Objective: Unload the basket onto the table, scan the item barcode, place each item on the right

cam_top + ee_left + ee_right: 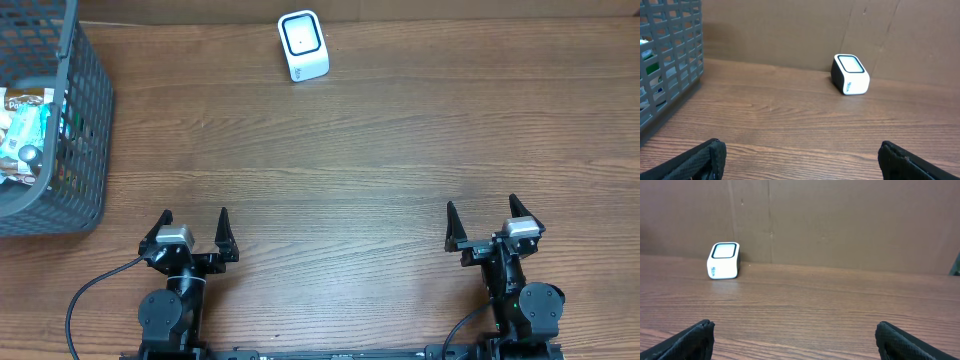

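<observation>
Waiting at the near edge of the counter [350, 180], both arms are sitting at what I judge to be the opening step: nothing is being carried and no item is being presented for scanning yet.

Claws: the left claw [193, 216] is standing released, jaws spread wide and empty. The right claw [481, 205] is showing the same condition, wide apart and gripping nothing.

Task items: the packaged items [25, 125] are lying inside the grey mesh basket [85, 150] at the far left of the counter. They are lying beyond and to the left of the left claw, well apart from it, and farther again from the right claw. No barcode is showing in any view, and the separate packages are too crowded to tell apart.

Scanner: the white scanner [303, 45] is standing at the far edge of the counter, left of centre, close to the brown backboard [840, 220], well apart from both claws and from the basket.

Next move, in my judgement: the left arm, being nearer, is the one needing to travel over the basket rim, descend among the packages and close on one. The barcode side is then needing to face the scanner window.
</observation>
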